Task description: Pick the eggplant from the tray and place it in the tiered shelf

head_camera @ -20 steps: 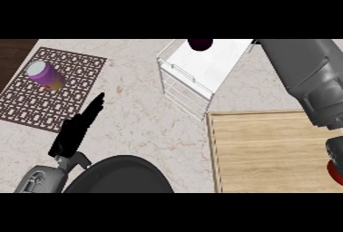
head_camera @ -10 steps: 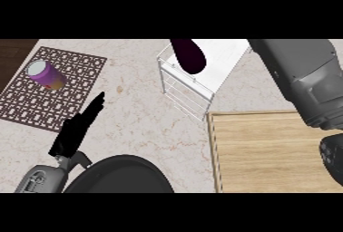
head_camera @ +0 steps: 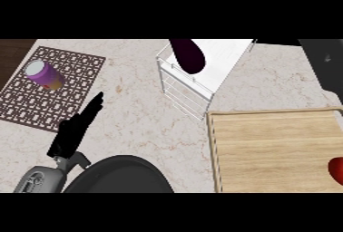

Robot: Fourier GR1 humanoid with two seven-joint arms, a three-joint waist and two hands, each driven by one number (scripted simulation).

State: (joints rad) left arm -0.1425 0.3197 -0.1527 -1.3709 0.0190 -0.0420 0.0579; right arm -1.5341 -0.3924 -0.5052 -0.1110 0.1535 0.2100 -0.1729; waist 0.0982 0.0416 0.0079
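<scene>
One eggplant [head_camera: 189,55], one tiered shelf [head_camera: 201,77], one wooden tray [head_camera: 275,149], one patterned mat [head_camera: 50,86], one pale-lidded jar [head_camera: 44,74].

Purple canister with a pale lid [head_camera: 44,74] standing on a brown lattice-patterned mat [head_camera: 40,97], marble-look counter [head_camera: 140,118], red object [head_camera: 336,170] at the right edge.

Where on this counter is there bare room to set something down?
The counter is bare between mat, shelf and tray. Most of the tray is free, except the red thing at its right edge. It is crowded where the eggplant lies on the shelf.
</scene>
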